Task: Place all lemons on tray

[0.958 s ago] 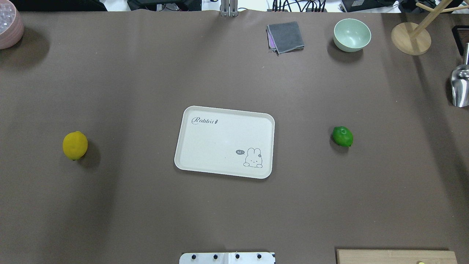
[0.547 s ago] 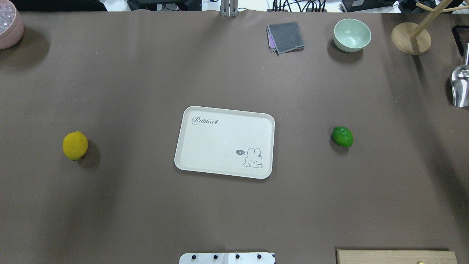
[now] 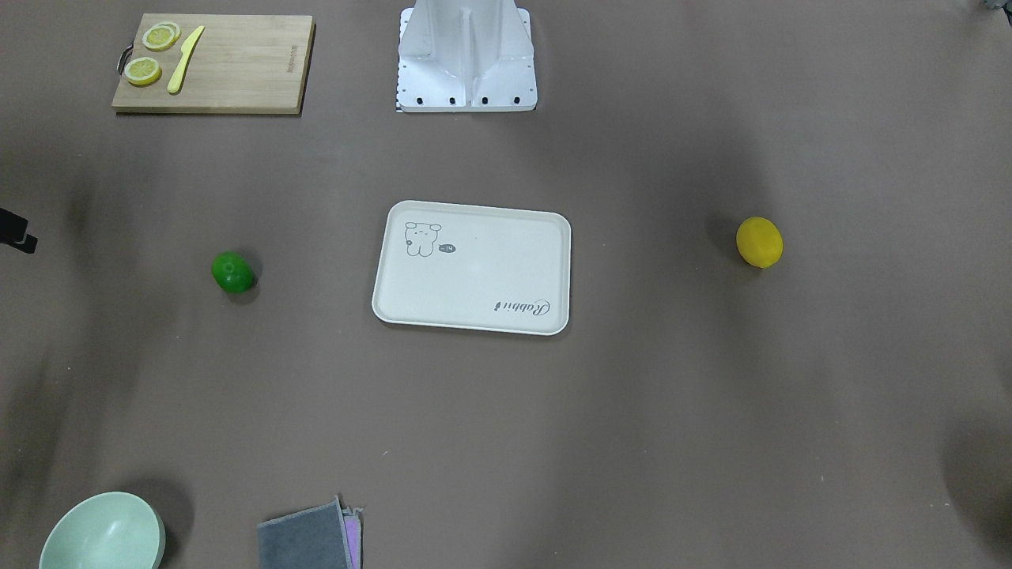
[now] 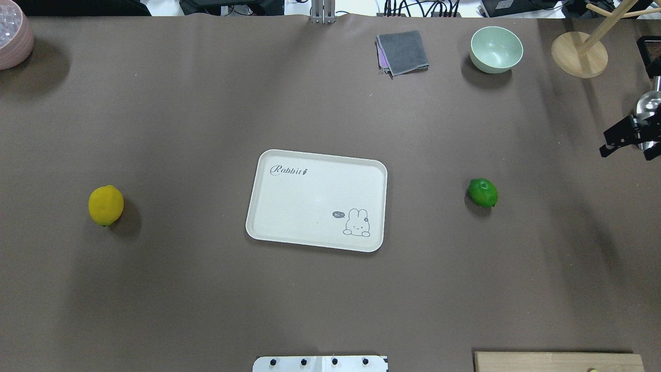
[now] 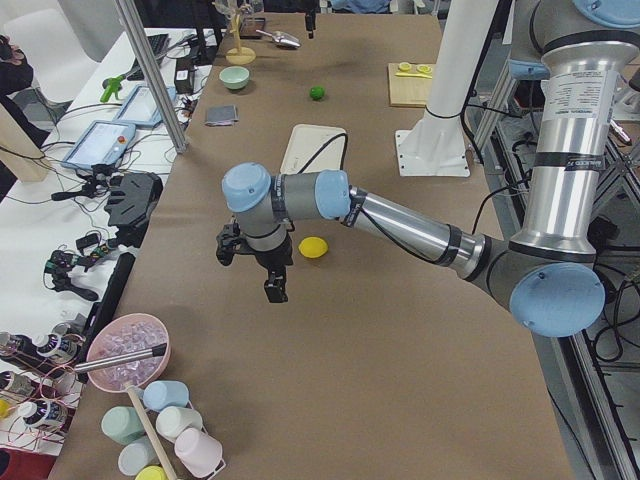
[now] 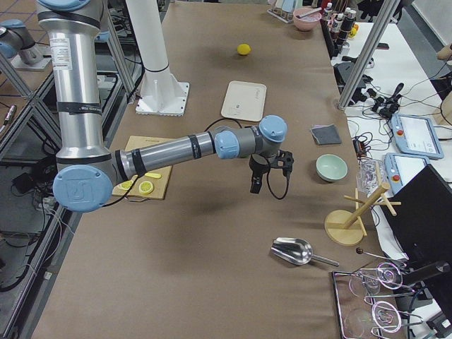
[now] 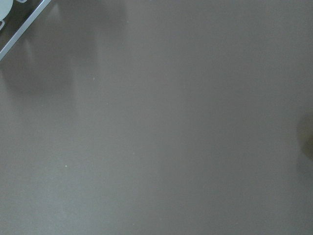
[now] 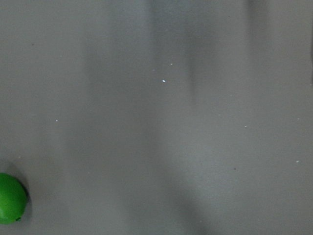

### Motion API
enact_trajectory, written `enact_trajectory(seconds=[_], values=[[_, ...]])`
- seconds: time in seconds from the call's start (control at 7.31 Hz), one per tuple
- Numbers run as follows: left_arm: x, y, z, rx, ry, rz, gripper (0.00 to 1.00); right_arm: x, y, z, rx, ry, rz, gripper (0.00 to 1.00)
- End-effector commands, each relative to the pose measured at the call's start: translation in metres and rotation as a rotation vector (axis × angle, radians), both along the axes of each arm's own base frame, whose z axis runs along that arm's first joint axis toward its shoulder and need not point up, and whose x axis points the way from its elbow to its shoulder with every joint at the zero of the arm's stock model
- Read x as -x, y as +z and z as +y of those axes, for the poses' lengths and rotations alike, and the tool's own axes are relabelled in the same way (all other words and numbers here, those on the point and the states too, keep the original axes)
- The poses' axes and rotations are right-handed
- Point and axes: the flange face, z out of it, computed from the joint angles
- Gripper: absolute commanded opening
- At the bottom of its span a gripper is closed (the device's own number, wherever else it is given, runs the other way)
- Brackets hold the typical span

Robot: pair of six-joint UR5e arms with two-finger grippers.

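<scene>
The yellow lemon (image 4: 106, 205) lies on the table left of the cream tray (image 4: 315, 201). The green lemon (image 4: 483, 192) lies right of the tray, and its edge shows in the right wrist view (image 8: 11, 198). The tray holds nothing. My right gripper (image 4: 603, 144) reaches in at the overhead view's right edge, well right of the green lemon, with its black fingers apart and nothing in them. My left gripper (image 5: 262, 272) hangs above the table well away from the yellow lemon (image 5: 314, 247). I cannot tell whether it is open or shut.
A wooden cutting board (image 3: 229, 63) with lemon slices (image 3: 146, 71) and a yellow knife (image 3: 184, 69) sits near the robot base (image 3: 466, 55). At the far edge are a green bowl (image 4: 496, 49), grey cloth (image 4: 403, 51), wooden stand (image 4: 578, 54), metal scoop (image 4: 648, 103) and pink bowl (image 4: 13, 36).
My right gripper has come into the overhead view at the right edge, over the metal scoop. The lemons and the tray have not moved.
</scene>
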Motion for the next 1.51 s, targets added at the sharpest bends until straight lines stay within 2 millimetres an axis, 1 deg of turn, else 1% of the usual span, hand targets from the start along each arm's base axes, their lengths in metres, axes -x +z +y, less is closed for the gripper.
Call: enact_trajectory(seconds=[0.0,0.14,0.27,0.41,0.55,0.68,0.82,0.96,1.09,1.23,1.37], values=[[-0.065,-0.055,-0.018,0.051,-0.040,-0.005,0.98,0.070,-0.040,-0.002,0.019,-0.035,-0.016,1.00],[-0.092,-0.068,-0.021,0.077,-0.045,-0.008,0.98,0.098,-0.055,-0.009,-0.008,-0.067,-0.019,1.00],[-0.123,-0.082,-0.023,0.105,-0.043,-0.008,0.98,0.119,-0.064,-0.021,-0.016,-0.088,-0.022,1.00],[-0.154,-0.104,-0.026,0.115,-0.059,-0.008,0.98,0.149,-0.077,-0.026,-0.035,-0.124,-0.027,1.00],[-0.162,-0.108,-0.026,0.085,-0.067,0.015,0.98,0.176,-0.087,-0.023,-0.062,-0.157,-0.021,1.00],[-0.193,-0.114,-0.018,0.098,-0.058,0.017,0.98,0.197,-0.080,-0.019,-0.119,-0.177,-0.022,1.00],[-0.219,-0.118,-0.006,0.109,-0.061,0.023,0.98,0.214,-0.074,-0.017,-0.145,-0.196,-0.013,1.00],[-0.217,-0.109,0.013,0.095,-0.078,0.031,0.98,0.224,-0.069,-0.012,-0.143,-0.211,-0.004,1.00],[-0.224,-0.096,0.030,0.092,-0.086,0.045,0.98,0.232,-0.068,-0.007,-0.142,-0.226,-0.003,1.00],[-0.227,-0.080,0.045,0.077,-0.112,0.054,0.98,0.234,-0.067,-0.006,-0.143,-0.230,-0.002,1.00],[-0.228,-0.058,0.062,0.073,-0.129,0.078,0.98,0.237,-0.059,-0.005,-0.133,-0.239,0.005,1.00]])
